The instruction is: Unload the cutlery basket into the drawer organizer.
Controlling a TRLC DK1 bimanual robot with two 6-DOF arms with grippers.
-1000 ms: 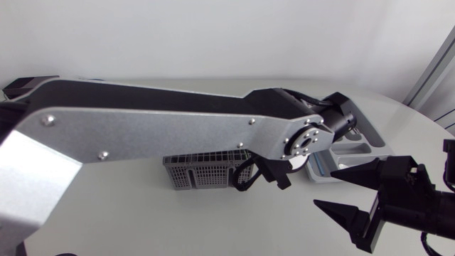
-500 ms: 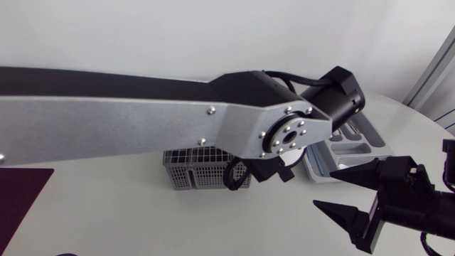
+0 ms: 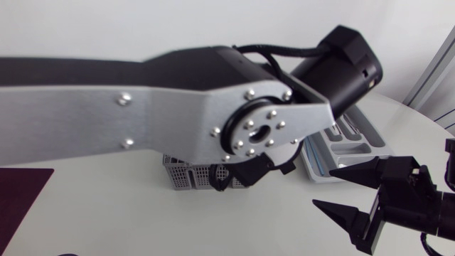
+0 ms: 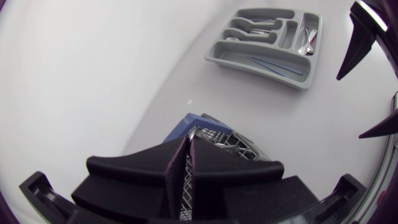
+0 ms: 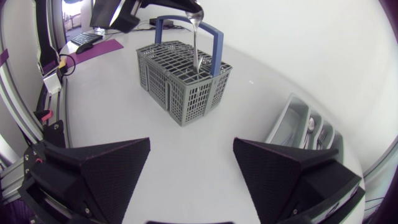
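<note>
The grey mesh cutlery basket (image 5: 183, 78) with a blue handle stands mid-table, and shows partly under my left arm in the head view (image 3: 186, 174). Right above it hovers my left gripper (image 5: 194, 12), shut on the upper end of a silver piece of cutlery (image 5: 196, 40). That piece hangs straight down, its lower end at the basket's top grid. In the left wrist view the fingers (image 4: 188, 155) are pressed together over the basket (image 4: 217, 138). The grey drawer organizer (image 4: 267, 40) lies to the right with several pieces in it. My right gripper (image 3: 325, 188) is open and empty near the front right.
My left arm's big silver link (image 3: 142, 121) spans the table high above it and hides most of the basket from the head view. The organizer (image 3: 348, 153) lies between the basket and the table's right edge. A dark purple mat (image 3: 21, 192) lies at the left.
My left arm's wrist and forearm have risen toward the head camera above the basket. The right arm has not moved.
</note>
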